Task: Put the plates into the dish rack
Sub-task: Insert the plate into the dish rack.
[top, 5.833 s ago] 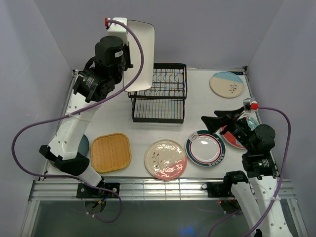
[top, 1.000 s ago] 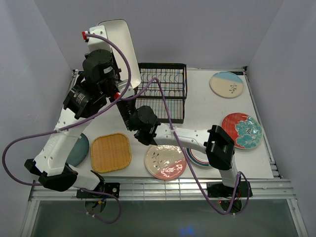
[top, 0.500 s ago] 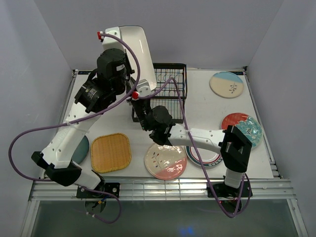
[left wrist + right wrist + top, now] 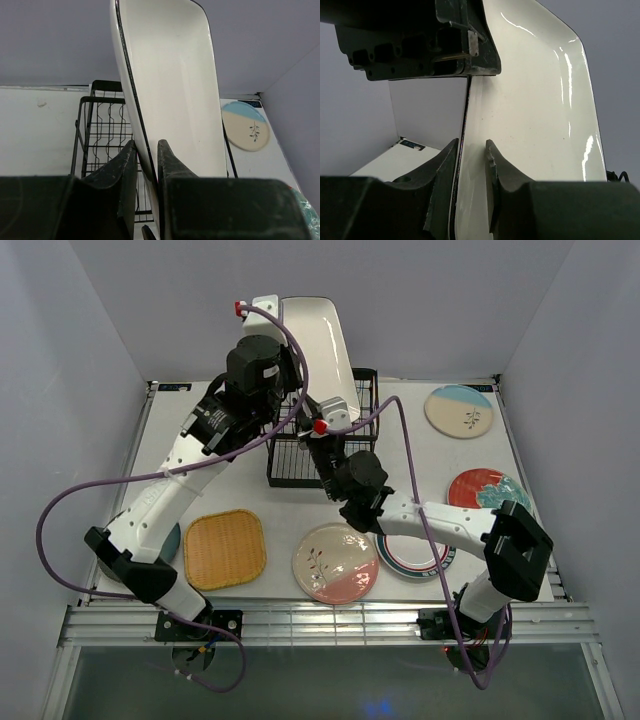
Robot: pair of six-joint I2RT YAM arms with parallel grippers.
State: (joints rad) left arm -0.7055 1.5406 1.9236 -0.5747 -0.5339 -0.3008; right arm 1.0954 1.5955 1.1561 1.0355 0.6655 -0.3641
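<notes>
Both left fingers [image 4: 125, 172] and right fingers [image 4: 496, 172] clamp the white plate [image 4: 318, 350] over the seemingly empty rack [image 4: 298, 462]; other plates [image 4: 225, 548] wait.

You have nothing to read here: no lettering, brand or number shows clearly in any view. The small dark sticker [image 4: 412, 144] on the surface [image 4: 390, 164] is too blurred to make out.

White arm links [image 4: 160, 502], black joints [image 4: 255, 365], purple cables [image 4: 41, 530], black left tool [image 4: 146, 150].
</notes>
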